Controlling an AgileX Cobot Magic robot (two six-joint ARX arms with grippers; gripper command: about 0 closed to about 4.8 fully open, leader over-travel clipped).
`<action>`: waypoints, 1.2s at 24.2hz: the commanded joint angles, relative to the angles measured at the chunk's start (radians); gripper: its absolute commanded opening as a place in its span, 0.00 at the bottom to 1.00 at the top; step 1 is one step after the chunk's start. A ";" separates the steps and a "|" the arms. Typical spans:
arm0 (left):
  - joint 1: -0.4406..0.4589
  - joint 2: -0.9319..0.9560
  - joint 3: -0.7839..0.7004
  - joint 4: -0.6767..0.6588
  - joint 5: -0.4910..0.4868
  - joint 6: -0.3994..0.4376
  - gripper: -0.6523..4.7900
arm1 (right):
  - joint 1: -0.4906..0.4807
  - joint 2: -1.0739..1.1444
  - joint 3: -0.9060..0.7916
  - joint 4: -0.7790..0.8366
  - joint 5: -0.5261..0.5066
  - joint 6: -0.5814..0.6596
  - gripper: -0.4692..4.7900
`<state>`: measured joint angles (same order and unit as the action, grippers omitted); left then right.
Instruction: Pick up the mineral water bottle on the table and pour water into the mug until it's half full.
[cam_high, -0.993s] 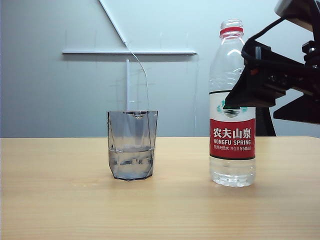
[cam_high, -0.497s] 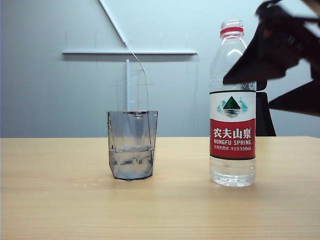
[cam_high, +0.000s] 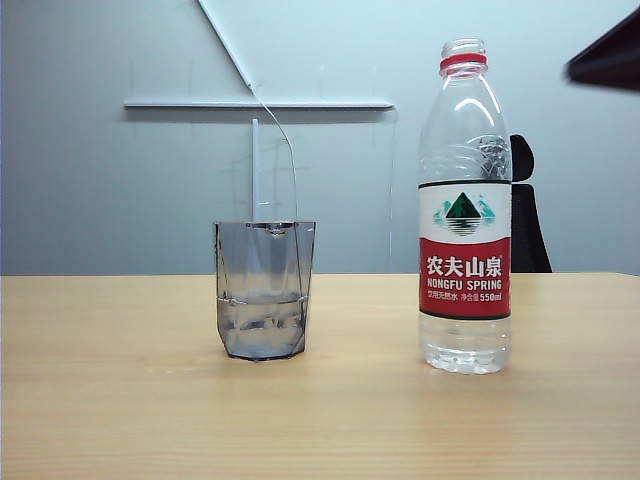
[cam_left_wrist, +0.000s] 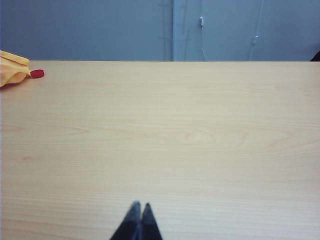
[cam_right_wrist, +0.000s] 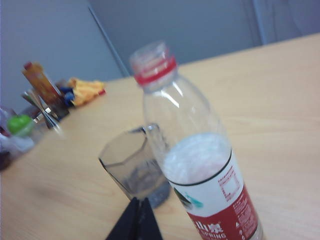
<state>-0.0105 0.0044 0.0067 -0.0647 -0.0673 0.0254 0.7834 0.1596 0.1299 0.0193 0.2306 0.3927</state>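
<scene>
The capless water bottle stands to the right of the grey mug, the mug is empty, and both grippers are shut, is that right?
Not quite: the mug is not empty; the exterior view shows water in its lower part. The bottle stands right of it, uncapped, and the left gripper and right gripper are shut.

The only readable writing stood on the label of the mineral water bottle. Its white upper band carried a green mountain logo. On the red band below ran four large white Chinese characters, 农夫山泉, with "NONGFU SPRING" in white capitals beneath them. Under that sat a line of small white print ending in "550ml"; the rest of it was too small to read. In the right wrist view the label's print was blurred and could only partly be read.
</scene>
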 joint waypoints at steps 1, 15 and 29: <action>0.000 0.002 0.002 0.012 0.002 -0.003 0.12 | -0.001 -0.163 0.006 -0.157 0.031 -0.010 0.08; -0.002 0.002 0.002 -0.058 0.003 -0.003 0.12 | -0.007 -0.160 0.011 -0.171 0.040 -0.137 0.08; -0.002 0.002 0.002 -0.048 0.004 -0.003 0.12 | -0.007 -0.160 0.011 -0.172 0.092 -0.163 0.08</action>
<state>-0.0120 0.0059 0.0067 -0.1272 -0.0673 0.0254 0.7761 0.0013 0.1341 -0.1715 0.3149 0.2371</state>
